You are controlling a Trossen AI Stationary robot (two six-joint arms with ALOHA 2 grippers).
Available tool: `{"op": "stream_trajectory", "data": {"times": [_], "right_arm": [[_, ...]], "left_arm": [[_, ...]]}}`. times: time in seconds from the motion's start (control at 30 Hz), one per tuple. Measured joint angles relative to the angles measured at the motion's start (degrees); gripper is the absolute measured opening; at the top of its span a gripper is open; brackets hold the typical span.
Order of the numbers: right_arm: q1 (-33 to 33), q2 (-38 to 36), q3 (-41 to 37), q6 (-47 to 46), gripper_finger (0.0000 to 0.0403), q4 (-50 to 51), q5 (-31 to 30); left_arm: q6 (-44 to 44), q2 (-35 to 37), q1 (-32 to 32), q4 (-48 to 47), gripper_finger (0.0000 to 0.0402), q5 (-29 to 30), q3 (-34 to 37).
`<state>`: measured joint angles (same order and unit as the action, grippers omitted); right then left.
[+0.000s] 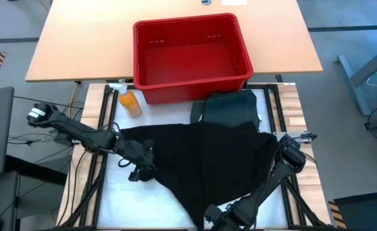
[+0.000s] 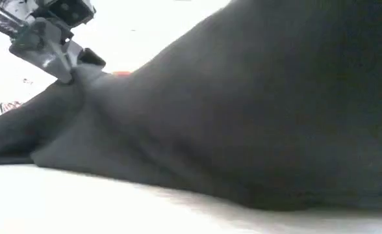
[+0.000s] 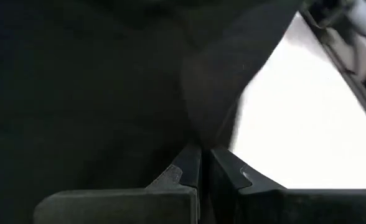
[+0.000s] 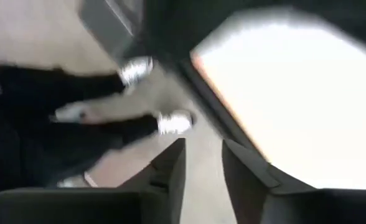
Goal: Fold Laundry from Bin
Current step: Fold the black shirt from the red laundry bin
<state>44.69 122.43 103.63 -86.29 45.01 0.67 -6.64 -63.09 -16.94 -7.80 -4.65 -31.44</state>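
The bin (image 1: 190, 54) stands at the table's (image 1: 175, 199) far edge, and nothing shows in it; the laundry is out on the white surface. A black garment (image 1: 201, 163) lies spread across the middle, coming to a point at the near edge, and a dark green folded piece (image 1: 230, 109) sits just behind it, close to the bin's near right corner. The left gripper (image 1: 139, 168) is at the garment's left edge with its fingers pressed together on a fold of the cloth, as the left wrist view shows (image 3: 198, 168). The right gripper (image 1: 224, 221) is down at the table's near edge by the garment's point; its fingers (image 4: 170, 168) stand a little apart with nothing between them, aimed past the edge toward the floor. The main risk looks to be a one-sided pull: if the left arm drags or lifts its edge while the right has no hold, the garment would probably bunch and skew rather than fold flat, and its near point could slide off the table. The right gripper, reaching again from so close to the edge, may close on air or catch only one layer. An orange bottle (image 1: 129, 101) stands near the left edge beside the bin; a wide sweep of cloth or arm there could tip it. Dragged fabric could also ride onto the green piece and ruffle it.
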Motion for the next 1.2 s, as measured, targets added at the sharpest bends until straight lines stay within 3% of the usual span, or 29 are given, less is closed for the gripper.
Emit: {"op": "stream_trajectory", "data": {"times": [0.13, 0.27, 0.4, 0.6, 0.8, 1.0, 1.1, 1.2], "right_arm": [[-0.2, -1.2, 0.1, 3.2, 0.0170, 2.0, 2.5], [-2.7, -4.0, 0.1, 10.5, 0.0202, 7.6, -3.6], [-9.8, -5.1, 0.1, 21.5, 0.0211, 8.5, -8.1], [-20.7, -0.6, 0.0, 42.1, 0.0211, 2.9, -6.8], [-24.7, 3.8, -0.1, 50.3, 0.0208, 3.6, -0.8], [-25.9, 6.4, -0.1, 51.5, 0.0206, 3.4, 3.2], [-26.0, 6.3, 0.0, 51.7, 0.0181, 3.2, 2.6], [-26.0, 6.0, -0.1, 52.2, 0.0117, 3.4, 2.5]], "left_arm": [[-3.5, -1.6, -1.9, -2.6, 0.0000, -7.7, 0.0], [-6.4, -2.3, -2.4, -8.4, 0.0000, -14.2, 0.0], [-8.9, -2.7, -3.9, -11.8, 0.0000, -18.3, 0.0], [-11.8, -2.7, -6.4, -11.9, 0.0000, -15.2, 0.0], [-14.6, -2.7, -7.0, -11.9, 0.0000, -12.0, 1.5], [-16.9, -2.7, -7.0, -11.7, 0.0000, -11.5, 3.8], [-17.0, -2.7, -7.0, -11.4, 0.0000, -11.3, 4.6], [-16.6, -2.7, -7.0, -10.3, 0.0000, -10.7, 4.8]]}}
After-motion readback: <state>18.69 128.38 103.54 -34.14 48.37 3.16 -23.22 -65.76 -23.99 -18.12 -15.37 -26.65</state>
